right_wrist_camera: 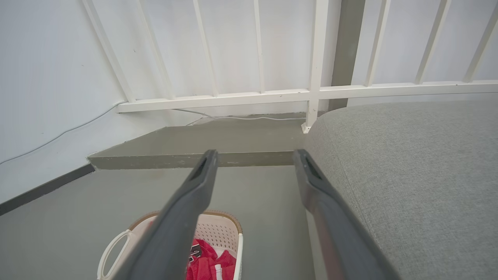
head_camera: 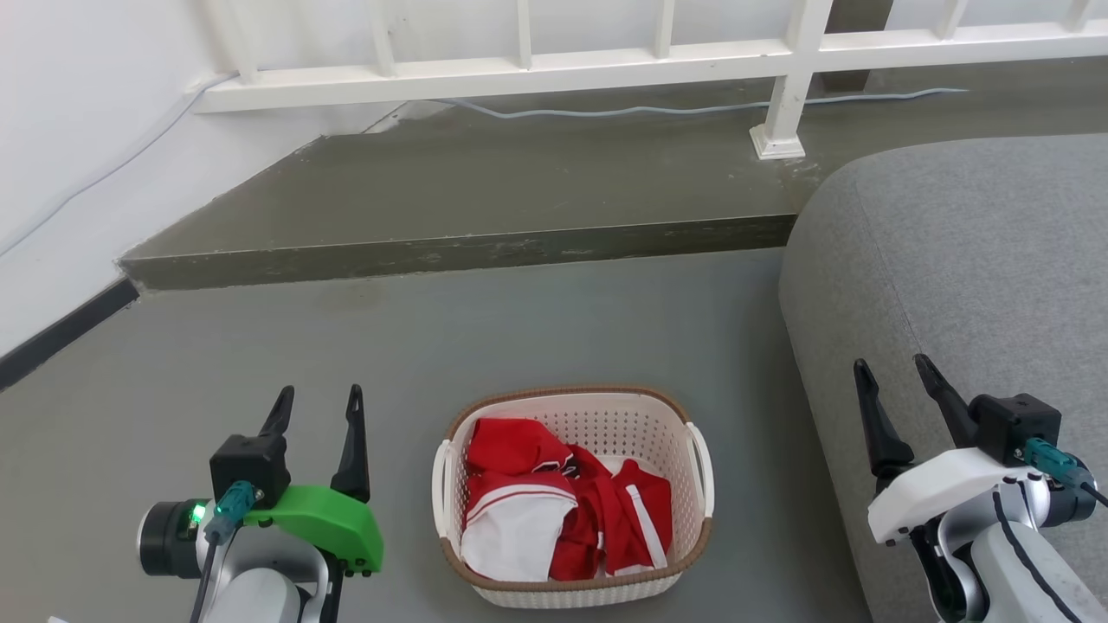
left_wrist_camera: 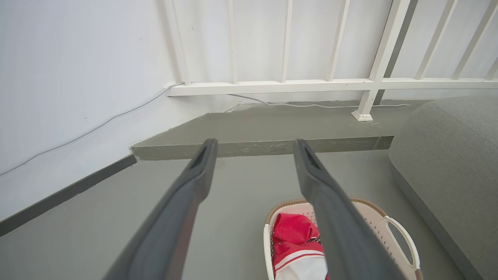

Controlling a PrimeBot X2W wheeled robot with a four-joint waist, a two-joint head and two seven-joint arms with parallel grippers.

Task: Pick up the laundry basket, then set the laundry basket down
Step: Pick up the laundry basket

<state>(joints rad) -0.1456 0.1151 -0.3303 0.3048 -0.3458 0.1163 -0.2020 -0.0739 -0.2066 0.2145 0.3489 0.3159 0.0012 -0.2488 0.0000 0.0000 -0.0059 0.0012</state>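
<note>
The laundry basket [head_camera: 597, 422] stands on the grey floor at the bottom centre of the head view, cream-white and perforated with a brown rim and white side handles. Red and white clothes [head_camera: 554, 510] fill it. My left gripper [head_camera: 317, 401] hangs open to the basket's left, clear of it. My right gripper [head_camera: 895, 369] is open to its right, over the sofa's edge. The basket [left_wrist_camera: 373, 223] sits low between and right of the fingers in the left wrist view. In the right wrist view the basket [right_wrist_camera: 220, 229] lies at lower left, with that gripper [right_wrist_camera: 255, 157] open above the floor.
A grey sofa [head_camera: 978, 285] fills the right side, close to the basket. A raised concrete step [head_camera: 467, 251] crosses the floor behind, with a white railing [head_camera: 658, 61] and a cable [head_camera: 623, 109] on it. A white wall [head_camera: 78, 138] with a dark skirting stands at left.
</note>
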